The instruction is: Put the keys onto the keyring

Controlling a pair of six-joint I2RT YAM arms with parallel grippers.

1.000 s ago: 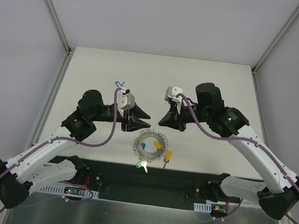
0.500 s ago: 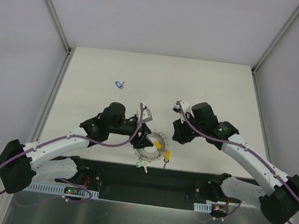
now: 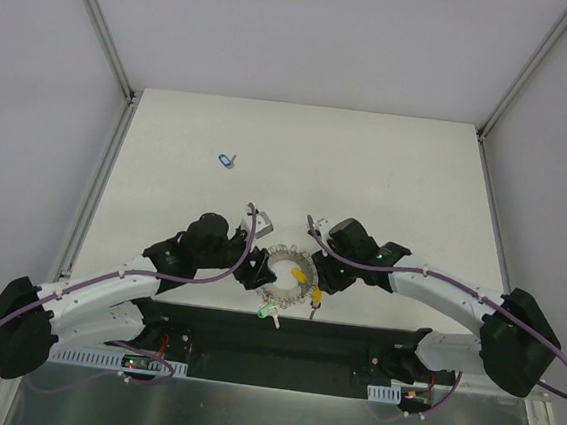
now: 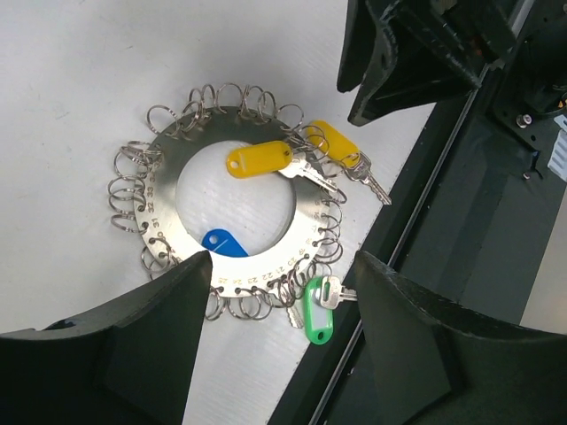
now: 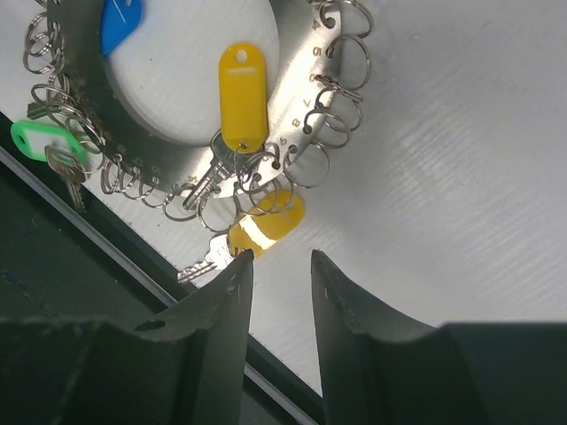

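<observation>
The keyring [image 3: 280, 265] lies flat near the table's front edge, a grey numbered disc [image 4: 158, 211] edged with wire loops. On its loops hang a yellow-tagged key [image 4: 259, 159], a second yellow one [image 5: 266, 226], a blue-tagged one [image 4: 223, 243] and a green-tagged one [image 4: 317, 312]. Another blue-tagged key [image 3: 227, 160] lies loose at the far left. My left gripper [image 4: 282, 257] is open, low over the ring's left side, holding nothing. My right gripper [image 5: 280, 257] is open at the ring's right, its left fingertip right beside the outer yellow tag, nothing between the fingers.
A black strip [image 3: 351, 342] runs along the table's near edge, just beyond the green tag and the outer yellow key. Metal rails [image 3: 103, 205] bound the white tabletop on both sides.
Both arms have dropped from above and behind the ring down to its two sides. Both grippers' jaws have opened.
</observation>
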